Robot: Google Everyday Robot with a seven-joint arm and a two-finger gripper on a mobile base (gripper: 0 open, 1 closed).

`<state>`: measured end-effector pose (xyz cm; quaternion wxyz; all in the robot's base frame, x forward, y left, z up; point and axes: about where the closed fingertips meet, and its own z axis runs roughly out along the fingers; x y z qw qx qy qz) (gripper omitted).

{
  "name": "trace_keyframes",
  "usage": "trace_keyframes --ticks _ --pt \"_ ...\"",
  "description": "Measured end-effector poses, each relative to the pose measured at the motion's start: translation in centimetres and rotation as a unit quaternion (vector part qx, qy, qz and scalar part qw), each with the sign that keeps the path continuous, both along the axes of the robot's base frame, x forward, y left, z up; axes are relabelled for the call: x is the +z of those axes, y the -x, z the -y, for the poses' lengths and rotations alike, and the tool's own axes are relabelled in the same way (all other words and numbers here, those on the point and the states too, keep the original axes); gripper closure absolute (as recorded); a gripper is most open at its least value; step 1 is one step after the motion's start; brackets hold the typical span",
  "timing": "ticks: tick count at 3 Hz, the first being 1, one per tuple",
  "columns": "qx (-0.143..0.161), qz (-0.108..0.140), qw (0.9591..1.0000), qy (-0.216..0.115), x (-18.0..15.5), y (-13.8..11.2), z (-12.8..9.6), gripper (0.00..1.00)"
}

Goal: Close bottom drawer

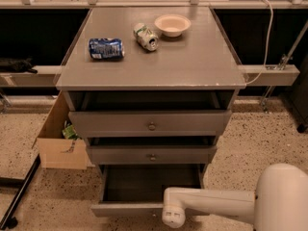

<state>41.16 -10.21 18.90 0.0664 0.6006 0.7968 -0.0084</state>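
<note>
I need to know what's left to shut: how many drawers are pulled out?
3: the top drawer, the middle drawer and the bottom drawer, which is out farthest, with the gripper at its front edge.

I see my arm (211, 203) as a smooth off-white tube, swelling into a fat rounded housing (284, 196) at lower right and ending in a round cap (173, 216), the claw out of view.
</note>
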Motion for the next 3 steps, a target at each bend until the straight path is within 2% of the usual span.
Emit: trace_keyframes --ticks 1,2,3 --pt "0.0 0.0 1.0 0.0 0.3 0.0 0.0 0.63" --pt "0.0 0.0 1.0 0.0 0.6 0.0 0.0 0.39" --pt "-0.02 -0.007 0.9997 -0.009 0.2 3.1 3.0 0.16"
